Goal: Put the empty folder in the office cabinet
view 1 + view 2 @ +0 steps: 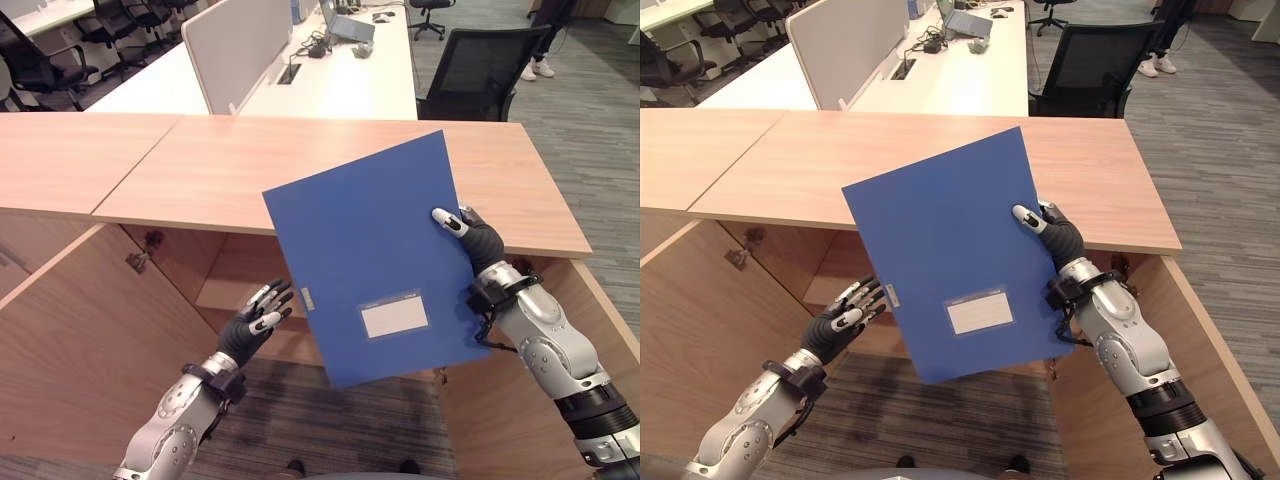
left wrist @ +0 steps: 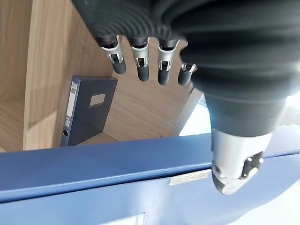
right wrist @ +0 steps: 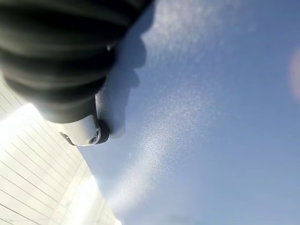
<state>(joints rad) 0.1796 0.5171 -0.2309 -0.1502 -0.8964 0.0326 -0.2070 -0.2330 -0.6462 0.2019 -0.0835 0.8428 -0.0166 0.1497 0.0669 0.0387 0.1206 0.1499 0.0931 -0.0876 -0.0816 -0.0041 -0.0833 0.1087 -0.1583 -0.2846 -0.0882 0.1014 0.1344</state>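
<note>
While the right hand (image 1: 475,237) pinches the blue folder (image 1: 370,255) at its right edge, thumb on the front face and the other fingers hidden behind the cover, the folder hangs in the air in front of the wooden office cabinet (image 1: 300,165). Its broad face is turned toward the head camera, and its long axis runs from the upper corner down toward the robot, tilted so the top leans to the robot's left. A white label pocket (image 1: 394,316) sits near the lower end of the face (a small silver tab (image 1: 307,298) shows on the left edge).

The left hand (image 1: 258,320) is just beside the folder's lower left edge, below the cabinet top, with fingers straight and spread and holding nothing; whether the fingertips touch the edge cannot be told. Past them, the left wrist view shows the folder's spine edge and, deeper inside the cabinet, a dark blue box file (image 2: 86,110) standing upright against the wooden wall.

Behind the cabinet stands a white desk (image 1: 330,85) with a grey divider panel (image 1: 235,50), and a black office chair (image 1: 480,75).
</note>
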